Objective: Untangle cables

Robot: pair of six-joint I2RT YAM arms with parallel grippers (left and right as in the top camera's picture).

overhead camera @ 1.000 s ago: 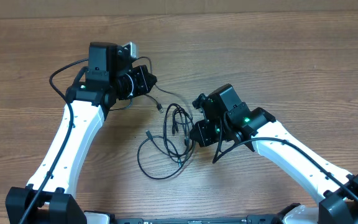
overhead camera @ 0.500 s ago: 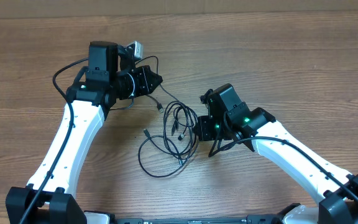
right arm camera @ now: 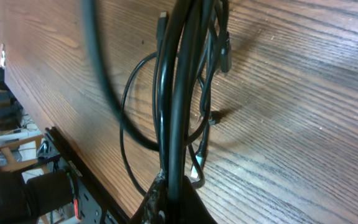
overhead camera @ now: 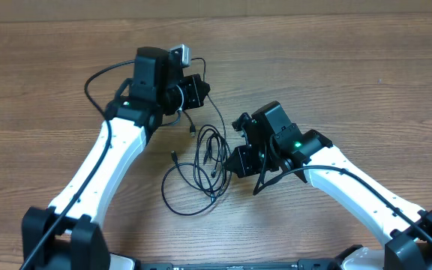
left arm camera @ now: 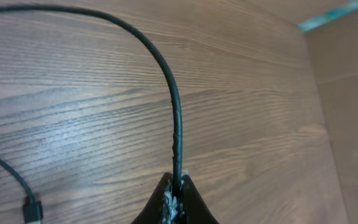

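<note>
Since both sets of jaws are pinching cord, we reckon the pull runs 12 to 4. The left gripper (overhead camera: 200,91) holds one strand at 12 o'clock of the cables (overhead camera: 213,151) on the worktop (overhead camera: 351,75), and the right gripper (overhead camera: 235,161) clamps the bundle's 3 o'clock edge.

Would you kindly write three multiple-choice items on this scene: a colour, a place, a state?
1. The wood-grain table is: A white; B brown; C green.
2. The thin black cables lie: A between the left arm and right arm; B at a far corner; C in a box.
3. The left end effector is: A wide open; B shut empty; C shut on a cable.
B: brown grain throughout. A: overhead, the tangle sits between the arms. C: a cable leaves its closed tips.
</note>
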